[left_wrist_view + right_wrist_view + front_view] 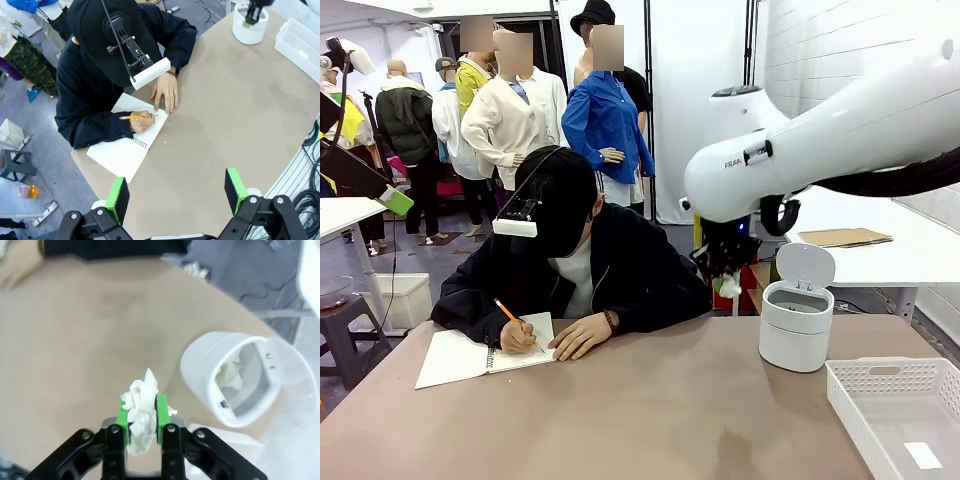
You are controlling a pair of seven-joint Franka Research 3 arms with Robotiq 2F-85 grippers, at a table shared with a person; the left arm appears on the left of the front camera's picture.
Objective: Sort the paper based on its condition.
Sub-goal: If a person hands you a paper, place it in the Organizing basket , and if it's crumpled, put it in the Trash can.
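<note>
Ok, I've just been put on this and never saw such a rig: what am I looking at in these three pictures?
Two white robot arms share a table with a person. The front picture comes from a fixed camera between the arms, facing the person, who writes in a notebook with a pencil. The other two come from cameras on each arm's wrist, looking along its fingers. The left gripper hangs open above the table. The right gripper is shut on a crumpled paper close to the white bin, whose lid is up and which has another wad inside. Beside the bin sits a tray with a slip in it.
</note>
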